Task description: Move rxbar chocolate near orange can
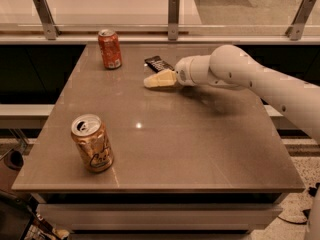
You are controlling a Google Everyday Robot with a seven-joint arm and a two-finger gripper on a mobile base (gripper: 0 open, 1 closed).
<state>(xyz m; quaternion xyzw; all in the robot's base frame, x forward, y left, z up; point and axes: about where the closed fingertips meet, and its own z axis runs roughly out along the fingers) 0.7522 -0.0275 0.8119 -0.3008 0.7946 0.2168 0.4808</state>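
The rxbar chocolate [158, 63] is a small black flat bar lying on the table near the far edge. My gripper [149, 81] hovers low over the table just in front of the bar, its cream tip pointing left, apart from the bar. The orange can [92, 143] is golden-orange with dark script and stands upright at the near left of the table, far from the bar and the gripper.
A red-orange can [110, 49] stands upright at the far left of the brown table [200, 149]. A glass railing with metal posts [173, 16] runs behind the table. My white arm [250, 79] reaches in from the right.
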